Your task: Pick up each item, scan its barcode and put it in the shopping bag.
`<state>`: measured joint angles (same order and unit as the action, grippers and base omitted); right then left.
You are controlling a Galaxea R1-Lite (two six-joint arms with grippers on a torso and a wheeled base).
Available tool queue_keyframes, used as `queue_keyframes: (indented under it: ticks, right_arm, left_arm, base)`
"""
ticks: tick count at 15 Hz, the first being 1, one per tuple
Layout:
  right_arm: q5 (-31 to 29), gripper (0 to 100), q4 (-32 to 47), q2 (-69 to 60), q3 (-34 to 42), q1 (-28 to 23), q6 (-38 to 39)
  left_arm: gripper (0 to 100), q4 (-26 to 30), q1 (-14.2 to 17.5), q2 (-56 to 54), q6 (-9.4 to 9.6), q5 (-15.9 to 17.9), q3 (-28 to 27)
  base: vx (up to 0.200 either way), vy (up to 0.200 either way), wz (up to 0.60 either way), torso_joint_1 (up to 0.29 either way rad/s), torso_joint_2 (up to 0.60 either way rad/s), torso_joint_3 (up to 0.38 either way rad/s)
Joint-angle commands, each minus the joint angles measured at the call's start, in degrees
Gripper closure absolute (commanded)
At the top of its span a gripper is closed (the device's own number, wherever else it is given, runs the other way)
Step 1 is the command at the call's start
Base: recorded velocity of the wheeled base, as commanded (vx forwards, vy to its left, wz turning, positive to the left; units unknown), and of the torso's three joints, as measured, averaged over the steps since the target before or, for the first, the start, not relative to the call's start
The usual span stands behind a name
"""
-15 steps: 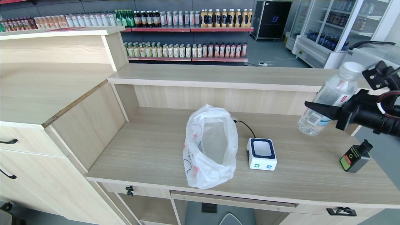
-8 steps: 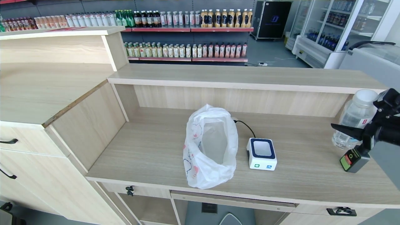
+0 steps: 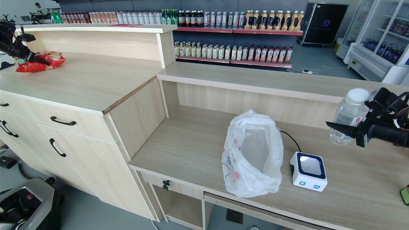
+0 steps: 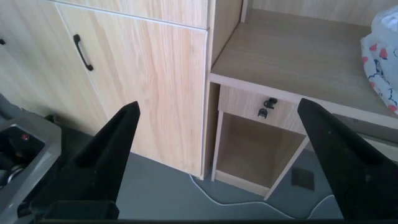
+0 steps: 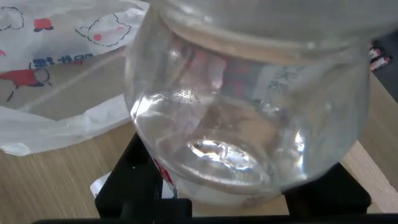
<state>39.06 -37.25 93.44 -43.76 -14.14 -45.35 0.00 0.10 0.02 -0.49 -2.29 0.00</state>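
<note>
A clear water bottle [image 3: 349, 116] with a white cap is in the air over the right part of the lower counter [image 3: 198, 147], and my right gripper [image 3: 343, 127] is shut on it. In the right wrist view the bottle [image 5: 249, 106] is very close, between the gripper's [image 5: 230, 193] black fingers [image 5: 130, 186]. The white shopping bag [image 3: 252, 153] stands open mid-counter, with the white scanner [image 3: 308, 171] just to its right. My left gripper [image 4: 214, 162] is open and holds nothing, out in front of the cabinet doors [image 4: 143, 81]. A red snack bag [image 3: 40, 61] lies on the high counter, far left.
A dark device [image 3: 11, 40] sits beside the red snack bag. A black bottle with a green label is at the counter's right edge. A raised back ledge [image 3: 255, 80] runs behind the counter, with shelves of drinks beyond it.
The head camera has turned left, shifting the whole picture right. The right gripper has brought the bottle down from a raised, tilted pose to a lower one, still above the counter.
</note>
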Motion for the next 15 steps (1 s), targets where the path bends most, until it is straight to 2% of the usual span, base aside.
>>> queue_keyframes:
  ticks: [1, 4, 5, 7, 10, 13, 15]
  right_arm:
    - [0.4, 100, -2.0, 7.6, -2.7, 0.7, -5.1]
    - [8.9, 100, -3.3, 12.9, -5.1, 0.9, -13.0]
    - [10.2, 100, -3.3, 14.3, -5.8, 0.9, -15.6]
    - [13.5, 100, -4.0, 16.9, -7.4, 0.9, -17.0]
    - [15.8, 100, -10.1, 21.4, -8.2, 0.9, -18.8]
    - [17.6, 100, -12.9, 23.7, -8.0, 1.0, -19.1]
    - [19.4, 100, -18.6, 27.8, -8.4, 1.0, -19.7]
  left_arm:
    - [0, 0.0, 0.0, 0.0, -0.04, 0.0, 0.0]
    - [0, 0.0, 0.0, 0.0, -0.04, 0.0, 0.0]
    - [0, 0.0, 0.0, 0.0, -0.04, 0.0, 0.0]
    - [0, 0.0, 0.0, 0.0, -0.04, 0.0, 0.0]
    - [0, 0.0, 0.0, 0.0, -0.04, 0.0, 0.0]
    - [0, 0.0, 0.0, 0.0, -0.04, 0.0, 0.0]
    - [0, 0.0, 0.0, 0.0, -0.04, 0.0, 0.0]
  base:
    - [0.000, 0.000, 0.00, 0.000, 0.00, 0.000]
    - [0.000, 0.000, 0.00, 0.000, 0.00, 0.000]
    - [0.000, 0.000, 0.00, 0.000, 0.00, 0.000]
    - [0.000, 0.000, 0.00, 0.000, 0.00, 0.000]
    - [0.000, 0.000, 0.00, 0.000, 0.00, 0.000]
    - [0.000, 0.000, 0.00, 0.000, 0.00, 0.000]
    - [0.000, 0.000, 0.00, 0.000, 0.00, 0.000]
